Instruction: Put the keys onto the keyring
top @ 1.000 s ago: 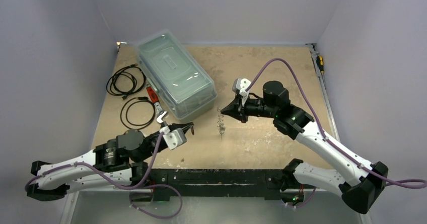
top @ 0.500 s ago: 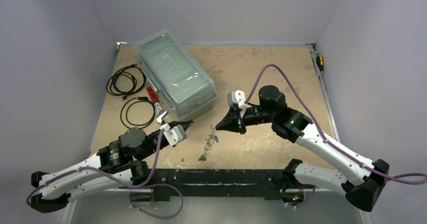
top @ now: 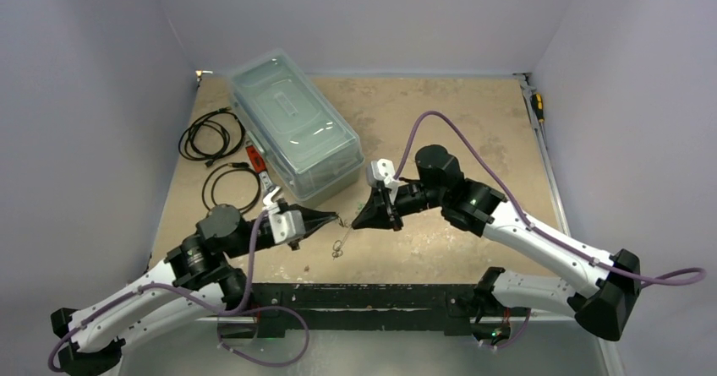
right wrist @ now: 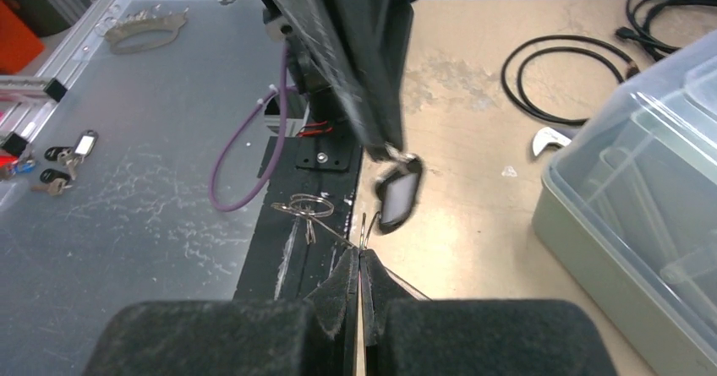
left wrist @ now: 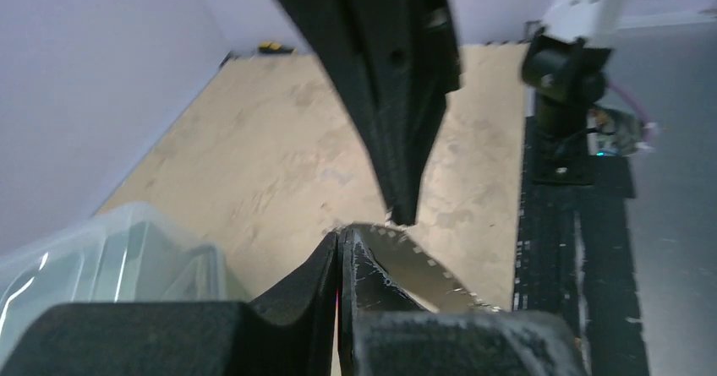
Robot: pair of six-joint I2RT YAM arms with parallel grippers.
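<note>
Midway, keys (top: 338,245) dangle long-axis down — L gripper (top: 332,218), R gripper (top: 357,221) pinched, tip-to-tip

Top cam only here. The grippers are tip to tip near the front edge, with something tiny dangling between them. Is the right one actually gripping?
Observer: Yes. The right wrist cam shows the right gripper shut on the thin wire of a wire ring.
Operator: And the left?
Observer: On the left wrist cam, the left gripper has its fingers pressed together, with no gap.
Operator: What's dangling?
Observer: A dark key fob. On the right wrist cam it hangs from the left gripper's tip, seemingly pinched by its top loop.
</note>
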